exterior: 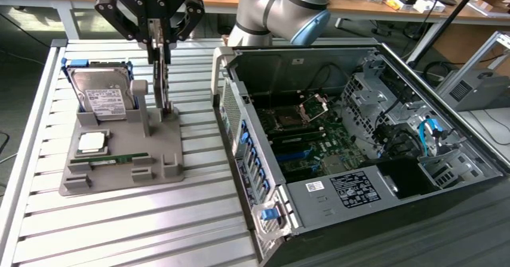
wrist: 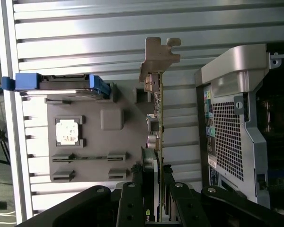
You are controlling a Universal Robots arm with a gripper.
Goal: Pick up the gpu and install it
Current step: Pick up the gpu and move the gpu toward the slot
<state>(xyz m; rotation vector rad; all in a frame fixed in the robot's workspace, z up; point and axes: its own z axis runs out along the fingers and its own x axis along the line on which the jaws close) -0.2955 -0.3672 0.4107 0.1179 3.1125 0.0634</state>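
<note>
The fingers [wrist: 149, 172] pinch the upper edge of the gpu [wrist: 157, 64], upright in the grey holder [exterior: 163, 144] on the counter [exterior: 119, 225]; a tilted pull may jam it or loosen the grip.

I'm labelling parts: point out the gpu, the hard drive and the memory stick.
gpu [wrist: 158, 59]: wrist view, on its metal bracket.
hard drive [exterior: 107, 99]: exterior view, on its white label.
memory stick [exterior: 111, 157]: exterior view, middle of the green strip.

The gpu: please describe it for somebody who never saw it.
Beside the open case, on the exterior view's left, sits a grey holder. The gpu stands on edge there under the hand: a thin card, unlike the boxy hard drive.
</note>
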